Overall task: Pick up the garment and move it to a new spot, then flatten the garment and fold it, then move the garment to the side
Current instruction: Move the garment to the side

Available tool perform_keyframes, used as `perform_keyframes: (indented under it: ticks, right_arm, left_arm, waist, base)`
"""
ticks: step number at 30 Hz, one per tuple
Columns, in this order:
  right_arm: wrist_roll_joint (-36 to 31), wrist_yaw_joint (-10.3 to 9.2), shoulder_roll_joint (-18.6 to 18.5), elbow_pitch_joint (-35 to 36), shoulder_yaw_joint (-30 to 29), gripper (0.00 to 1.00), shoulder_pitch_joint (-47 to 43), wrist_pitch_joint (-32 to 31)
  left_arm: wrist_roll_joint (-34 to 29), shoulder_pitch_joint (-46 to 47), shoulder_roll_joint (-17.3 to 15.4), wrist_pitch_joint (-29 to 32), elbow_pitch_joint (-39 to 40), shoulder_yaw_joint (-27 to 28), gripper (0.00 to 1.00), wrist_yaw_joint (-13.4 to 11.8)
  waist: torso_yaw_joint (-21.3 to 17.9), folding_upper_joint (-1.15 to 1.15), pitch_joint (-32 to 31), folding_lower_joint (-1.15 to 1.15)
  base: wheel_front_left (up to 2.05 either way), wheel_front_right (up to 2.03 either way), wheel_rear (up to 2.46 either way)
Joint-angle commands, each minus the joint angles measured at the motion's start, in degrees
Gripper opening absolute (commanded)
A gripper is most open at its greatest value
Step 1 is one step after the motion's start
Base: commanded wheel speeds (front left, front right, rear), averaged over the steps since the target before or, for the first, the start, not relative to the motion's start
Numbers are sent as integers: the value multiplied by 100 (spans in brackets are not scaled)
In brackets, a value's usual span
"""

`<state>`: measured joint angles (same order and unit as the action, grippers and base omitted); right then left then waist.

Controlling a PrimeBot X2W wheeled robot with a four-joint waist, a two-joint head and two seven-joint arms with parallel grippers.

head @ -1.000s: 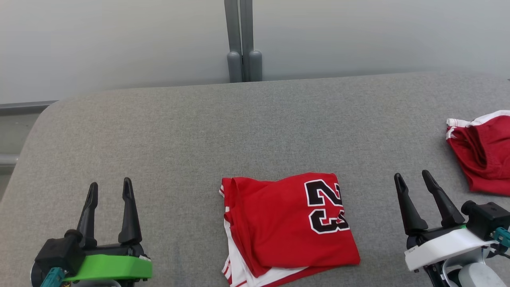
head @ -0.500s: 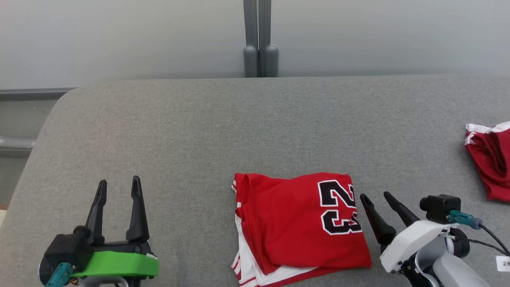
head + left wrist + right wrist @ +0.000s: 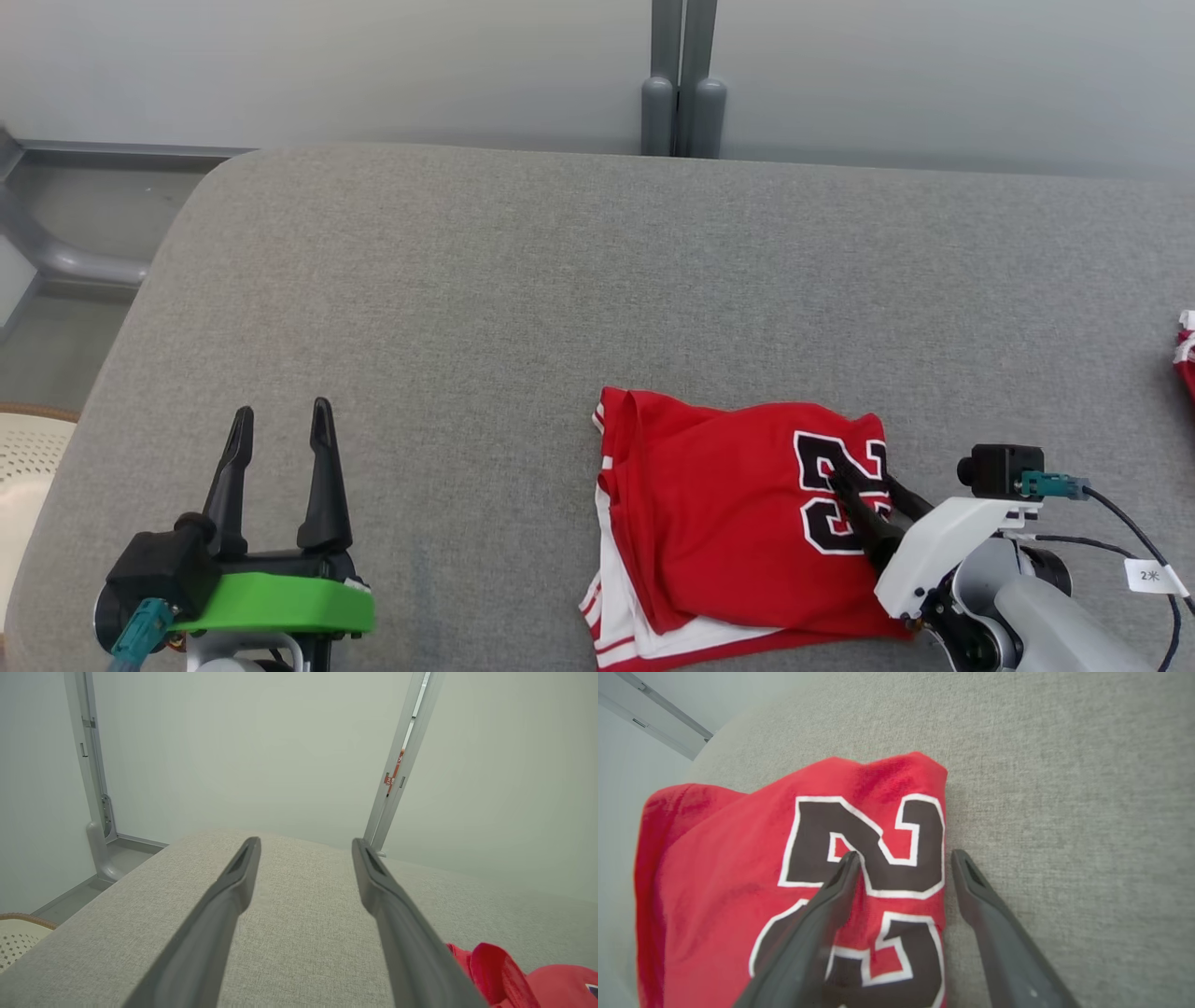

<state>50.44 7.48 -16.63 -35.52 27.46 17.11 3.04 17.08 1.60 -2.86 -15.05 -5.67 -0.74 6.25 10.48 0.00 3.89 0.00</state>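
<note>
Smooth red cloth garment (image 3: 709, 532), coarse grey woven fabric surface (image 3: 485, 280)

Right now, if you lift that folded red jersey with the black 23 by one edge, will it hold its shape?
Probably not: the folded red jersey is thin cloth in loose layers with white trim peeking out, so it would likely droop and unfold. It looks light. Pushed across the grey woven surface, it would probably bunch rather than slide.

Right jaws, wide apart, over folded red jersey (image 3: 719, 523).
</note>
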Motion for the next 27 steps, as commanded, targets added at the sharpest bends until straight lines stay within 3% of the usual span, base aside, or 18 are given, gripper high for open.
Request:
perform_keyframes:
  ticks: [1,2,3,4,12,20,27]
  right_arm:
    - [112,3,-17,-75,62,100,78,-44]
    - [166,3,-27,-106,111,67,99,-44]
    - [276,3,-26,-123,167,8,118,-30]
    - [373,3,-41,-132,229,0,141,-11]
    - [439,3,-391,51,610,0,534,580]
    - [374,3,-974,358,880,0,962,478]
    - [338,3,-1248,683,914,0,1145,438]
  left_arm:
    - [-1,84,-9,-15,-6,12,100,17]
    - [-3,85,-9,-15,-9,13,100,16]
    - [-4,87,-9,-15,-13,17,100,18]
    - [-5,93,-9,-15,-18,19,100,20]
    - [-7,25,-9,-14,39,52,100,-3]
    - [71,74,-8,-15,150,-288,100,6]
    - [111,212,-9,-15,210,-487,100,-15]
  waist:
    - [42,0,17,0]
    - [52,0,18,0]
    - [60,0,20,0]
    - [66,0,25,0]
    - [-185,0,-37,0]
    - [-870,0,-84,0]
    - [-1631,0,3,0]
  base:
    - [0,0,0]
    - [0,0,0]
    - [0,0,0]
    - [0,0,0]
    - [0,0,0]
    - [0,0,0]
    - [0,0,0]
